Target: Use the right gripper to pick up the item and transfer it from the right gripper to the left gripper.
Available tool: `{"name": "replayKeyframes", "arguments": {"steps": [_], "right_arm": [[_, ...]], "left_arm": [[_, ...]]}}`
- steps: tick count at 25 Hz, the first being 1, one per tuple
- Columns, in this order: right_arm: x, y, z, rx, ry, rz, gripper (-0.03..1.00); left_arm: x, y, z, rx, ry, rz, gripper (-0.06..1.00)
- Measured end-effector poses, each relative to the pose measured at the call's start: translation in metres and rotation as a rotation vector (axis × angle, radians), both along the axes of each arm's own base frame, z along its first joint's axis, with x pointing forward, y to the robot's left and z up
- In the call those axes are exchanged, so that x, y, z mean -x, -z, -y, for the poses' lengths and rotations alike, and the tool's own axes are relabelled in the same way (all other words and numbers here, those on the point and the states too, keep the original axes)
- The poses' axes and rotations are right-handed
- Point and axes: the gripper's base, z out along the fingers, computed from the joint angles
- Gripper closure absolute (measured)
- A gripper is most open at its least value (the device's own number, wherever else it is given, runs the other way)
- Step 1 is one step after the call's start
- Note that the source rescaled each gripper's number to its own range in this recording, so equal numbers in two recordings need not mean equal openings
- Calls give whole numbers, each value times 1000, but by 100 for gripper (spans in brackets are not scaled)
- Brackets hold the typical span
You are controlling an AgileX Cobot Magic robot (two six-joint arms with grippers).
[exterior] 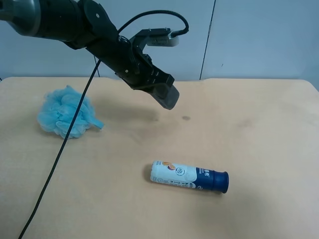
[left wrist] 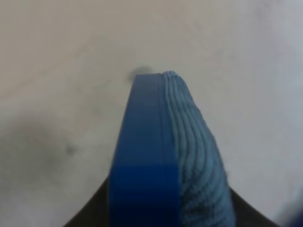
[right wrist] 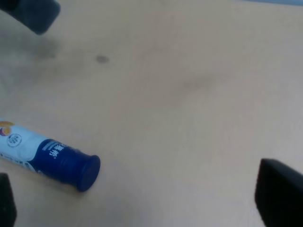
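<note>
The item, a dark block with a blue band and a ribbed felt face, is held above the table in my left gripper, on the black arm with the trailing cable at the exterior high view's upper left. It fills the left wrist view, with dark jaws on both sides of it. In the right wrist view, my right gripper is open and empty above the table, with only its black fingertips showing. The item's dark end shows at that view's corner. The right arm is outside the exterior high view.
A white-and-navy bottle lies on its side on the tan table; it also shows in the right wrist view. A fluffy light-blue bath pouf sits at the exterior view's left. The left arm's cable trails over the table.
</note>
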Motion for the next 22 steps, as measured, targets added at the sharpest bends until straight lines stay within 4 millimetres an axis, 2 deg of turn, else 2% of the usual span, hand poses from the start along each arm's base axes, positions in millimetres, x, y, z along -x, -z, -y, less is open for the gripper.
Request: {"name": "replayKeyframes", "arguments": {"steps": [8,9,10,11,13,15,17,22], "right_arm": [[0,0,0,0,0,0,-3],[0,0,0,0,0,0,-3],[0,0,0,0,0,0,-3],[0,0,0,0,0,0,-3],[0,0,0,0,0,0,-3],[0,0,0,0,0,0,-3],[0,0,0,0,0,0,-3],[0,0,0,0,0,0,-3]], "left_arm": [[-9,16,0,-52,-2,58,92],[-9,17,-1,-61,3,62,87],[-10,17,-1,-70,8,70,76],[-10,17,-1,-76,12,77,62],[-11,18,-2,-89,19,84,22],[-11,18,-2,-96,24,87,4],[-10,18,-2,-100,28,87,-3],[-10,16,-3,-106,33,92,-5]]}}
